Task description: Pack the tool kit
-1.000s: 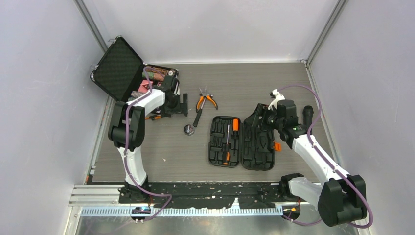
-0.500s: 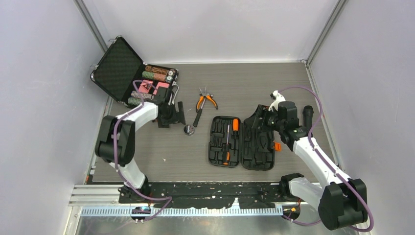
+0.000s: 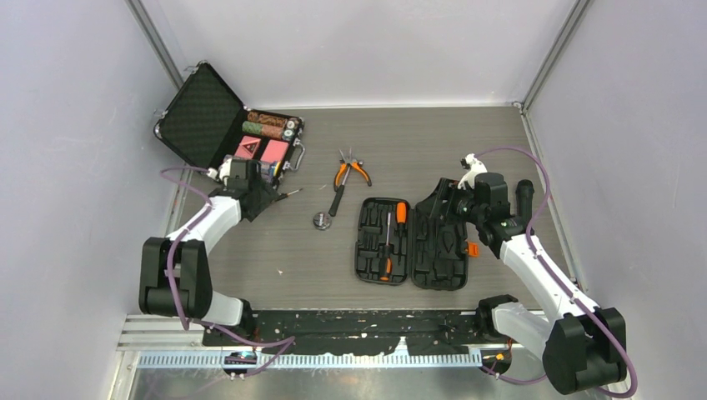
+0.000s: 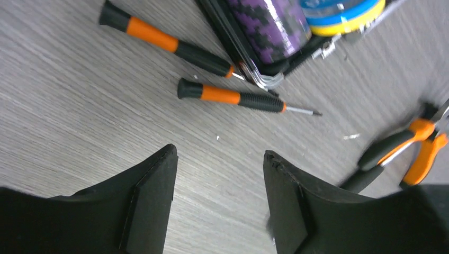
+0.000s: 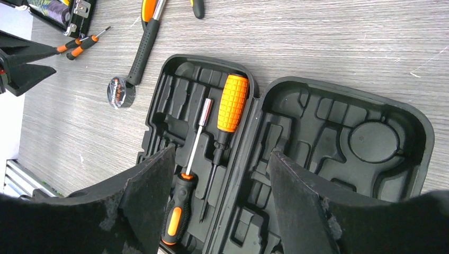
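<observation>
Tool kit [image 3: 413, 243] open flat, 4 o'clock from table [image 3: 400, 142] centre. Briefcase [image 3: 204, 121] open at 10 o'clock. Right gripper [image 5: 221, 153] over tool kit, jaws wide, empty. Left gripper [image 4: 219, 154] near briefcase, jaws apart, nothing between. Two small screwdrivers [image 4: 233, 98] ahead, one seemingly touching briefcase edge.

pliers [image 4: 421, 129] blurred, briefcase [image 4: 288, 62] cropped by edge

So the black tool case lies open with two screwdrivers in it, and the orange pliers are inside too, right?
No: the orange pliers lie on the table outside the open tool case, as the top view shows. The two screwdrivers are in it.
</observation>
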Controlling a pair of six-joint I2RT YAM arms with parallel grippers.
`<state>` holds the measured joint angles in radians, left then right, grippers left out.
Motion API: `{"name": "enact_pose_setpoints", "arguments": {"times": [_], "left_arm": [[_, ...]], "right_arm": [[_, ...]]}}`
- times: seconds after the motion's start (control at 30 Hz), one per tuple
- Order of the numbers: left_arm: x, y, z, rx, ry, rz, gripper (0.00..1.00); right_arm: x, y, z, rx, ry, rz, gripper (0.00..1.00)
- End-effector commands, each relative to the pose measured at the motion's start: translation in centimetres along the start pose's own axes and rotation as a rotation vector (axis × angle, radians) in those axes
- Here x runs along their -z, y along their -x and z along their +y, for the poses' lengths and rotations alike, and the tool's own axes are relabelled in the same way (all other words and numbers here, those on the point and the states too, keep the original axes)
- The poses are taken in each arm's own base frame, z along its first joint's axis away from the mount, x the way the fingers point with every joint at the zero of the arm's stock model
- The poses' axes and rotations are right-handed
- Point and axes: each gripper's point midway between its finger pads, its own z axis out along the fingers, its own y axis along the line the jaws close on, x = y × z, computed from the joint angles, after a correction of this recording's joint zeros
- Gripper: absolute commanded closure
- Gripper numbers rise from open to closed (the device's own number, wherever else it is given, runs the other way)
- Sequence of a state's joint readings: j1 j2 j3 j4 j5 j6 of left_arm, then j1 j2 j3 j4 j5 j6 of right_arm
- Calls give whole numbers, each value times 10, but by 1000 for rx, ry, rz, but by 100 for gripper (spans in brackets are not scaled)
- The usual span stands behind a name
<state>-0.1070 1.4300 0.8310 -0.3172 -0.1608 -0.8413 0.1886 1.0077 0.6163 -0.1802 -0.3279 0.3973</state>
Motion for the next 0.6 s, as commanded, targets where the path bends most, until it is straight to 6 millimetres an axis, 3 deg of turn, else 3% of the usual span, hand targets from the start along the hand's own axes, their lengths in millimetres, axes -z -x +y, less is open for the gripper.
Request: {"name": "enact_pose_setpoints", "arguments": {"times": [0.0,0.2,0.57], "left_arm": [[-10,28,-5,231,6,-93,40],[-22,36,4,335,125,-100,42],[-33,24,12,413,276,-12,53]], "right_arm": [[4,13,7,31,27,-46,30],[4,13,7,32,25,-45,30],[3,13,6,35,20,-39,30]]}}
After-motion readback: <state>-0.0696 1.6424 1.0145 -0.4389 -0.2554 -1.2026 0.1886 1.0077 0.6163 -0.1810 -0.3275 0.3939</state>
